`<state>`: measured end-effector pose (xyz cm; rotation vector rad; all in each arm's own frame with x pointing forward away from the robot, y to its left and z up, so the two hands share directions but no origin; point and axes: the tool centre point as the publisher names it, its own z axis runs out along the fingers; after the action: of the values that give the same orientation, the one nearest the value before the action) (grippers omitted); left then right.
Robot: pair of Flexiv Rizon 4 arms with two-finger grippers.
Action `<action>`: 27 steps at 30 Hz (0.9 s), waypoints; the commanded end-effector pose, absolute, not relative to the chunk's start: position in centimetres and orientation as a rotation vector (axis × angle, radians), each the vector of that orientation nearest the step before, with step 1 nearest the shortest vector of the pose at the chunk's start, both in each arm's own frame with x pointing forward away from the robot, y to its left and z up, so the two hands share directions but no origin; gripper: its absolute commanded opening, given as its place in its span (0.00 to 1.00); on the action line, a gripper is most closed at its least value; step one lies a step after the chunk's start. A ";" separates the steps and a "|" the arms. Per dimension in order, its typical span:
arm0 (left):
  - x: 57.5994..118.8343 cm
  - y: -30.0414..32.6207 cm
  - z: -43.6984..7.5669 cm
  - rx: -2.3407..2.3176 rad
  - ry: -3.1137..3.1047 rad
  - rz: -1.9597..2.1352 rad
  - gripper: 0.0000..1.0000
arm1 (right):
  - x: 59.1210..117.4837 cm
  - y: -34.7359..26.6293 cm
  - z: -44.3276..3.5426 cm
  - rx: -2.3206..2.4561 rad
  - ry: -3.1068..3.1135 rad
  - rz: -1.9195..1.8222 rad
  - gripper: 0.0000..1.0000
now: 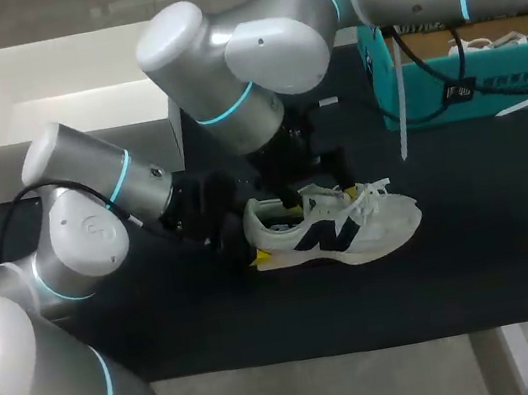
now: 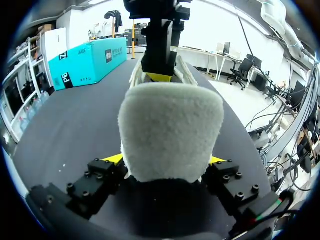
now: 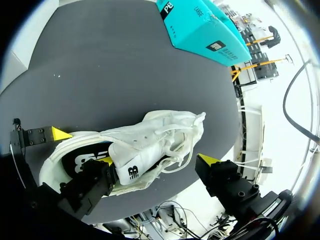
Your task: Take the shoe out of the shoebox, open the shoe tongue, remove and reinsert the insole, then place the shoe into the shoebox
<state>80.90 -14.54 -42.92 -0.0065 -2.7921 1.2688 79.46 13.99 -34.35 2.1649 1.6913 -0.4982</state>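
Observation:
A white sneaker point(image 1: 350, 229) with a dark side logo lies on the black mat point(image 1: 476, 253), toe pointing right. My left gripper point(image 1: 242, 247) sits at its heel. In the left wrist view the fuzzy heel point(image 2: 170, 135) fills the gap and both yellow fingertips point(image 2: 113, 159) press its sides. My right gripper point(image 1: 304, 194) hangs over the shoe's opening. In the right wrist view it point(image 3: 155, 161) stands open, one finger at the opening over the dark insole point(image 3: 80, 162), the other outside by the laces point(image 3: 182, 147), with the tongue point(image 3: 132, 167) between them. The white shoebox point(image 1: 72, 138) stands empty at the back left.
A teal box point(image 1: 471, 72) with white laced things inside stands at the back right, also seen beyond the shoe in the left wrist view as the teal box point(image 2: 87, 62). My right arm's elbow point(image 1: 211, 59) looms over the shoebox's right end.

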 end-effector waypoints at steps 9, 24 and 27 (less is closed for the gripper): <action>80.9 -14.5 -42.9 -0.007 -2.791 1.268 0.00 | 78.2 12.1 -32.2 2.263 1.550 -0.407 0.15; 80.9 -14.5 -42.9 -0.007 -2.791 1.268 0.00 | 78.2 8.9 -31.3 2.356 1.620 -0.325 0.00; 80.9 -14.5 -42.9 -0.007 -2.791 1.268 0.00 | 78.2 8.1 -31.2 2.369 1.609 -0.327 0.00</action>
<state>80.91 -14.55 -42.90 -0.0066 -2.7921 1.2691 78.73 9.09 -31.32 2.2940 1.6369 -0.4196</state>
